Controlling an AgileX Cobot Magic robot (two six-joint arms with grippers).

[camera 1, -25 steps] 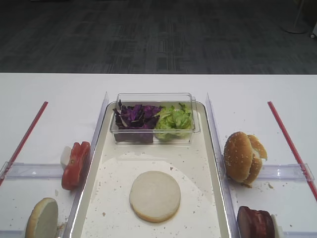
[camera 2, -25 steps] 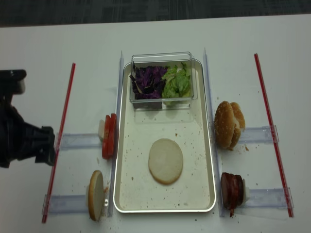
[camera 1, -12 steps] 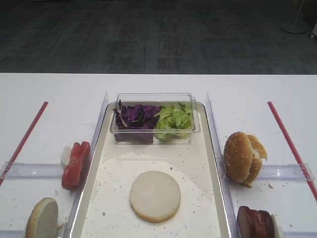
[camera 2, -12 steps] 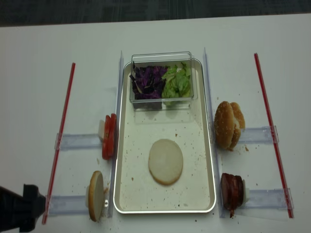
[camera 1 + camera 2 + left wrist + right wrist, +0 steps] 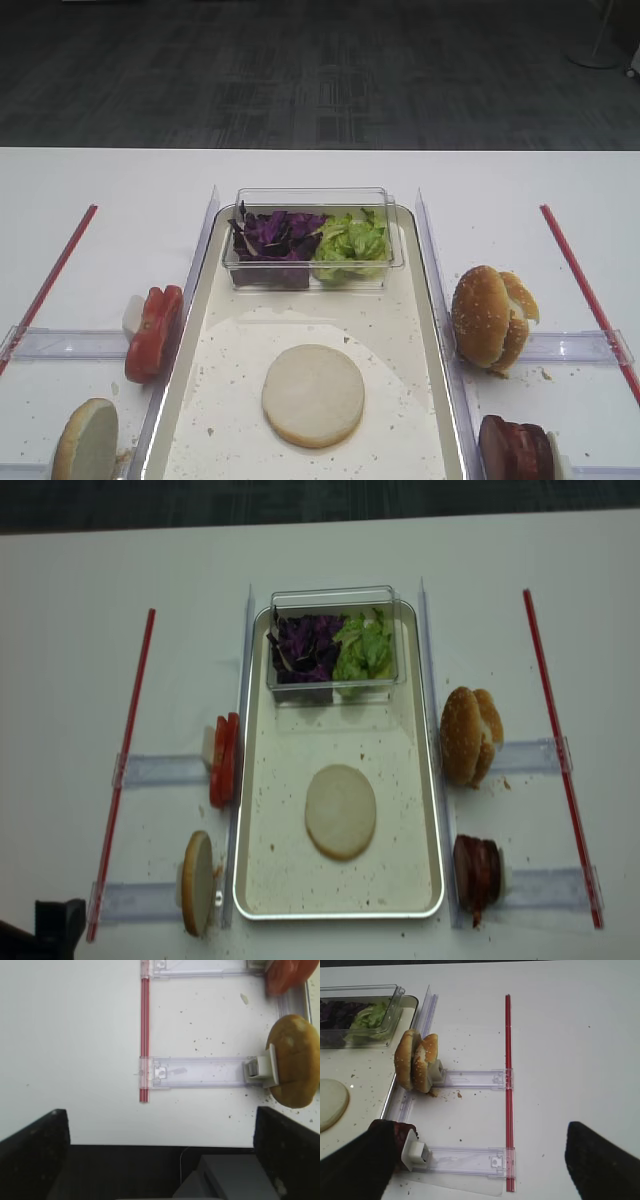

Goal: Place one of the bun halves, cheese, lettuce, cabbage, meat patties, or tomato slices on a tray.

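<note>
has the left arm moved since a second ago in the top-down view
Yes. It was beside the left red strip, level with the tomato slices; now only a dark corner shows at the bottom left edge, pulled back toward the robot.

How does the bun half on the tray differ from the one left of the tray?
The bun half on the tray lies flat, cut face up, on the tray floor; the bun half left of the tray stands on edge against a clear plastic rail on the table. Both are pale cream discs with tan crust.

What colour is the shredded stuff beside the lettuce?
The cabbage is dark purple, clearest in the exterior high view.
</note>
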